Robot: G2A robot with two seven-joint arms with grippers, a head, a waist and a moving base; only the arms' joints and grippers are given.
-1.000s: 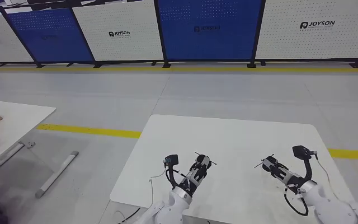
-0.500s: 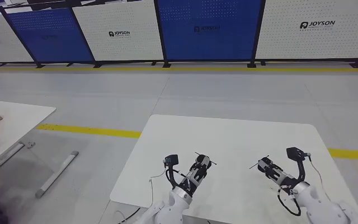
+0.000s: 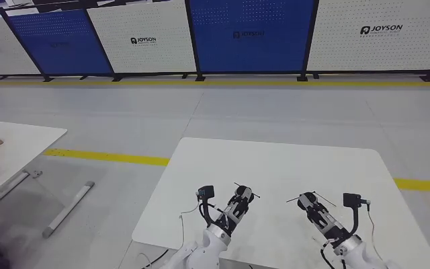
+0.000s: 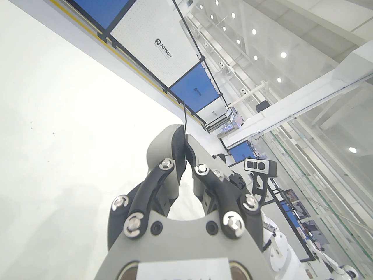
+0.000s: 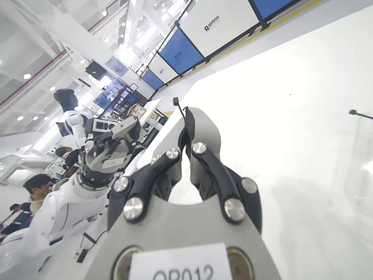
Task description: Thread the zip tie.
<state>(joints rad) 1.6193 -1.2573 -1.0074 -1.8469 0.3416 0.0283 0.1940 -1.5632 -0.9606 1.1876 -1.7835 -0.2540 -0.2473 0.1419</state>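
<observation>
Zip ties [image 4: 185,115] clamped in left gripper [image 4: 184,140], right gripper [image 5: 186,125]; white table [image 3: 282,161], blue panels [image 3: 252,33].

black zip tie [image 4: 184,115] [image 5: 180,107]: three; pincer [image 4: 184,136] [image 5: 186,123]: two; arm [image 3: 208,245] [image 3: 349,252]: two; work table [image 3: 282,161]: one

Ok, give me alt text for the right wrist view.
The right gripper is shut on a black zip tie, whose head end sticks out in front of it. A white table lies beyond, with the left arm farther off.

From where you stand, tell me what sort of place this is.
Likely a robotics test hall: blue and white perforated partition panels, yellow painted floor line, high white ceiling with round lights.
</observation>
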